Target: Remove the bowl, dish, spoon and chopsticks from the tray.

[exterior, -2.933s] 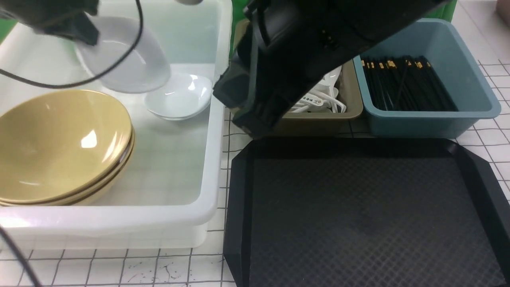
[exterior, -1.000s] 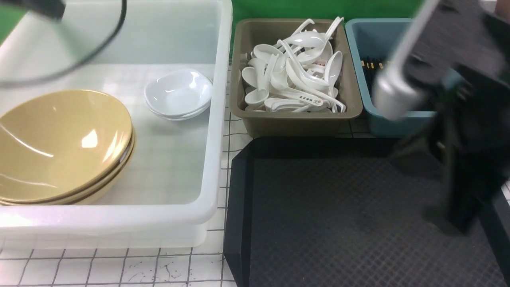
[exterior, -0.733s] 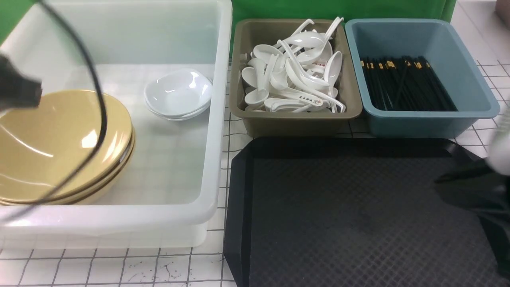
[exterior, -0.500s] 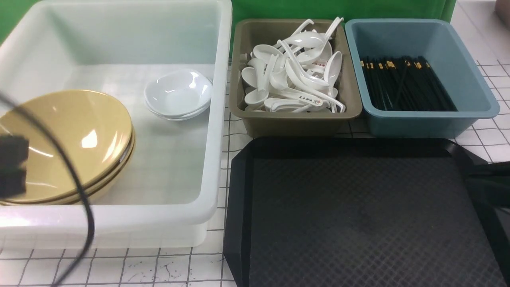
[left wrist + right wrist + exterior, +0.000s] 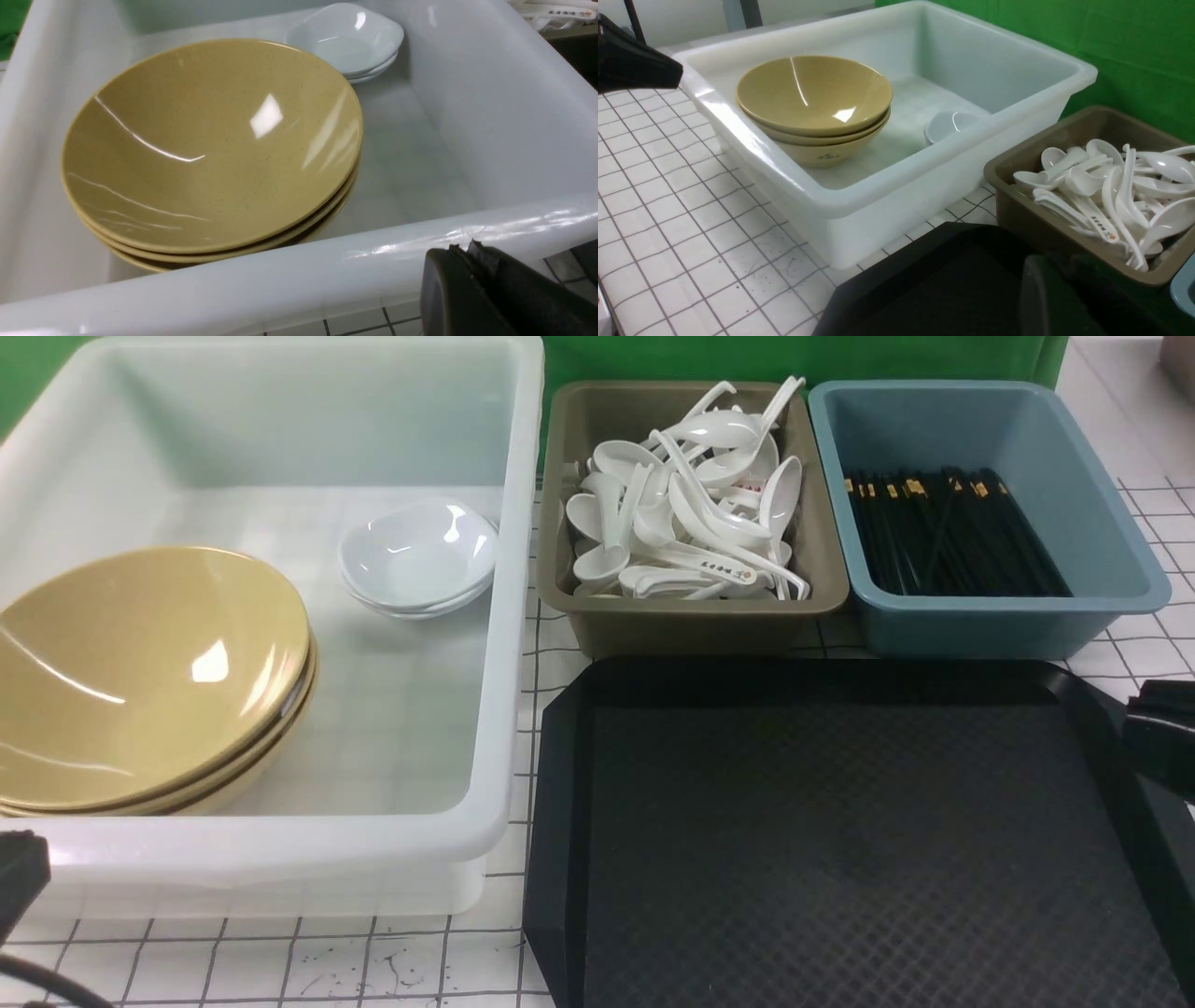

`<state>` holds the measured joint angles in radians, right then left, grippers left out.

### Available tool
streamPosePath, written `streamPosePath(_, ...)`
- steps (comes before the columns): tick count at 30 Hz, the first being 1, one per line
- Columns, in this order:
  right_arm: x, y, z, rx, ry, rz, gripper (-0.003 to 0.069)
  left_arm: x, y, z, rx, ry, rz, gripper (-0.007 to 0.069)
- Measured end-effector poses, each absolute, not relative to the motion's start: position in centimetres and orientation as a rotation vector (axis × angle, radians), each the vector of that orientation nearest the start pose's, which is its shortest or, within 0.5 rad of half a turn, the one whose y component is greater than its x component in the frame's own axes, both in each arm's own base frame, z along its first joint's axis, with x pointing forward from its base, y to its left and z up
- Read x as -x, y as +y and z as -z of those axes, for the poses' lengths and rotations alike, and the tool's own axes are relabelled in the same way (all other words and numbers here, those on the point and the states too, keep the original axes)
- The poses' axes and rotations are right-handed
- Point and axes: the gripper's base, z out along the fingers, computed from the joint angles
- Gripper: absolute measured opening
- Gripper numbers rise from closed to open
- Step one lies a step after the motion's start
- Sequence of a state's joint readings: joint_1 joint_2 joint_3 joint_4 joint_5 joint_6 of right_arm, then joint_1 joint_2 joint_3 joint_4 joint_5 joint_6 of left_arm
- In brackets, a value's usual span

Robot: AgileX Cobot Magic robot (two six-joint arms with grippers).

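Note:
The black tray lies bare, with nothing on it. The yellow bowl tops a stack of three in the white tub, also seen in the left wrist view. The white dish sits stacked on another beside them. Spoons fill the olive tub, and black chopsticks lie in the blue tub. My left gripper is shut and empty, just outside the white tub's near wall. My right gripper hangs over the tray's right side, fingers together, holding nothing.
The olive tub and the blue tub stand side by side behind the tray. The white tub's tall rim runs close in front of my left gripper. White tiled table shows in front.
The left arm let go of the white dish onto the other dish, then drew back to the front left. The right arm swung from the olive tub to the right edge.

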<state>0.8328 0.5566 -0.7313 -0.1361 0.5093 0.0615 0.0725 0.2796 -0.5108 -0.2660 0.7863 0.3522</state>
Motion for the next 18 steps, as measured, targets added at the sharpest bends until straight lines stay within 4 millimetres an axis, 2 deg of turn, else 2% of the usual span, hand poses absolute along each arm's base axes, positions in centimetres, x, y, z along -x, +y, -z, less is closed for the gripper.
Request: streamPosePath(18, -7.58, 7.44, -36.63, 0.752, 1.685, -0.487, 0.0111, -4.92, -1.37, -29.46, -0.213, 2.014, 0.043, -0.0006)
